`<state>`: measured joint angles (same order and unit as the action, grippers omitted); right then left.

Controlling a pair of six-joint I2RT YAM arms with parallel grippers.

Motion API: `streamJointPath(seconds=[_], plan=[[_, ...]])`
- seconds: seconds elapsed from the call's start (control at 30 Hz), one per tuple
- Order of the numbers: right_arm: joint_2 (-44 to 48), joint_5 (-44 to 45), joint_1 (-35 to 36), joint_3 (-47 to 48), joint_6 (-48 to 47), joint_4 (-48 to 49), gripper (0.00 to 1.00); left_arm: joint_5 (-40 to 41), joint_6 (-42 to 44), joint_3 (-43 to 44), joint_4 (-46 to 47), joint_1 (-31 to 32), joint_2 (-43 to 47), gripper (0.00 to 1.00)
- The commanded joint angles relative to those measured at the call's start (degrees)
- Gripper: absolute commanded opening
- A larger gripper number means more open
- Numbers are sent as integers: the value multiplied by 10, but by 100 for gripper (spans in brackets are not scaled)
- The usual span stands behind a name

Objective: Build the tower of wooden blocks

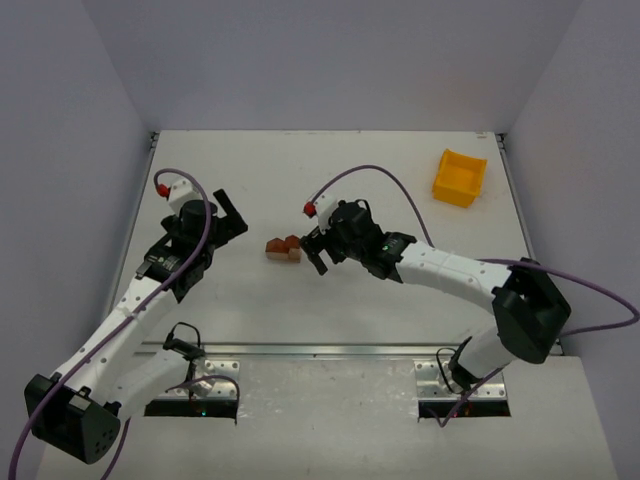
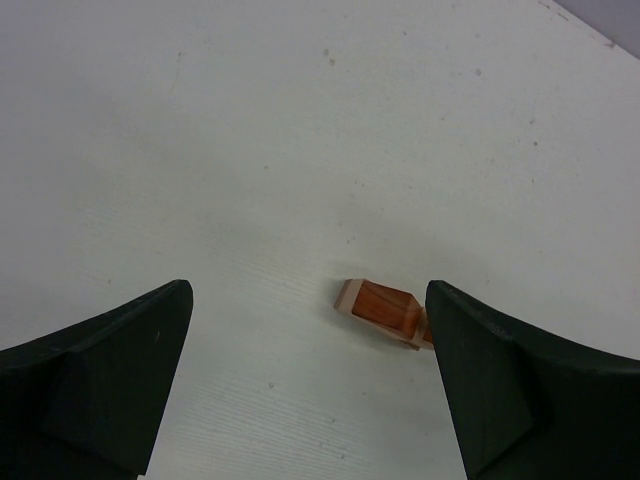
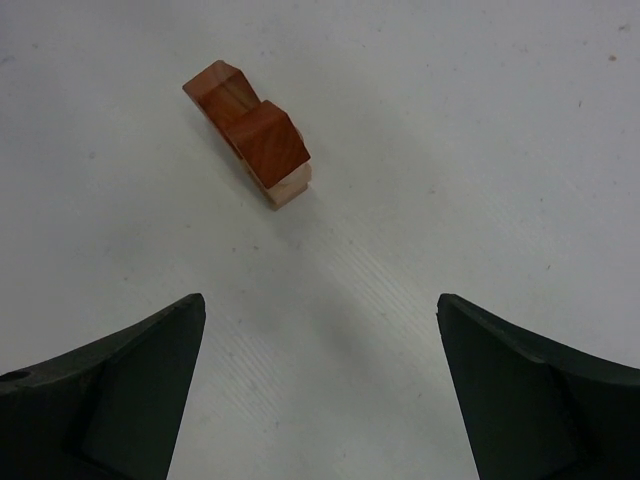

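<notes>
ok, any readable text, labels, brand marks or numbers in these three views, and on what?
None can be read.
The wood blocks show only grain.
The yellow bin is plain.
The left arm and the right arm show no marking legible at this size.
The black jaws in both wrist views are blank.

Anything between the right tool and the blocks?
Nothing visible. The right tool is open, and only bare table lies between it and the blocks. The bin sits well off to the right, out of the path.
</notes>
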<state>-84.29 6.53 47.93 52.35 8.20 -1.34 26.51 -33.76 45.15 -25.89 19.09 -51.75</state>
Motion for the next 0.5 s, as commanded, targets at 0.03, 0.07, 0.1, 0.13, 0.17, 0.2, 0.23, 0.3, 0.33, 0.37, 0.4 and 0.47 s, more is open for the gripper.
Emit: streamJointPath(seconds=[0.03,0.07,0.1,0.13,0.17,0.2,0.23,0.3,0.33,0.37,0.4,0.47], plan=[[-79,1,9,75,-120,17,99,22,-6,2,18,1,-3,100],[-79,-3,9,81,-128,16,99,24,-7,2,18,2,-4,100],[-97,-5,9,93,-136,18,99,27,-7,2,18,1,-5,100],[-112,-9,9,99,-141,20,99,29,-8,1,18,1,-5,100],[-118,-15,9,105,-145,24,99,31,-7,2,18,1,-6,100],[-125,-20,9,111,-146,28,99,33,-7,2,18,1,-7,100],[-133,-24,9,116,-146,31,99,34,-7,2,19,1,-8,100],[-144,-32,9,129,-147,32,99,37,-8,2,19,1,-10,100],[-150,-33,9,139,-145,31,99,37,-7,2,19,1,-11,100],[-158,-34,10,145,-144,32,99,38,-7,2,19,1,-13,100],[-165,-35,10,150,-144,33,99,39,-8,2,19,1,-14,100],[-173,-30,10,158,-142,40,99,39,-7,2,20,1,-16,100]])
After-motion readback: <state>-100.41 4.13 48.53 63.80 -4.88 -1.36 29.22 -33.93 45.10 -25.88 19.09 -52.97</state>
